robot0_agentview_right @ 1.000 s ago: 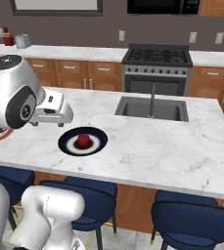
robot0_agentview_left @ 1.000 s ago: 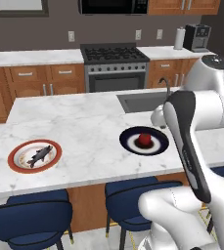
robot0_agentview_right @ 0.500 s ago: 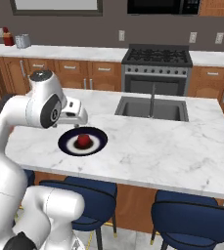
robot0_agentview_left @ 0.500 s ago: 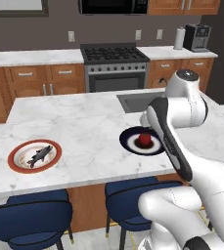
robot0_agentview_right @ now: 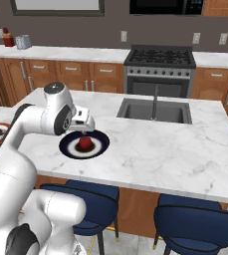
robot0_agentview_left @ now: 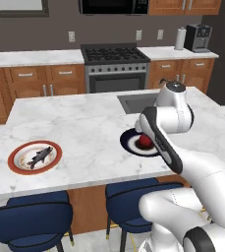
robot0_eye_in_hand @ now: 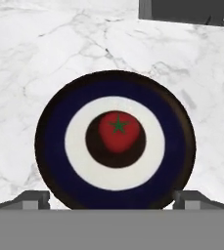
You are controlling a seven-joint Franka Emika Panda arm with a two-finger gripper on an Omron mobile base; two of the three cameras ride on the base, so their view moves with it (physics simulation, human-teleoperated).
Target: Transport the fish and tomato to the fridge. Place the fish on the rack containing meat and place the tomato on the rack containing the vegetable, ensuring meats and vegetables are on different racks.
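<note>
Left base view: the slim dark grey fish point(robot0_agentview_left: 39, 156) lies on its orange-rimmed plate point(robot0_agentview_left: 15, 164), while the arm has swung over the glossy red tomato point(robot0_agentview_left: 144, 142). Right base view: the gripper point(robot0_agentview_right: 84, 128) hangs above it. Hand view: tomato centred on a navy-ringed plate point(robot0_eye_in_hand: 55, 161); jaws wide, probably poised to descend.

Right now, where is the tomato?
The tomato sits in the middle of a dark blue ringed plate on the marble island, directly below the open gripper, near the sink.

Glossy red tomato point(robot0_eye_in_hand: 117, 131), smooth glazed plate point(robot0_eye_in_hand: 59, 146), veined white marble counter point(robot0_eye_in_hand: 45, 53).
</note>
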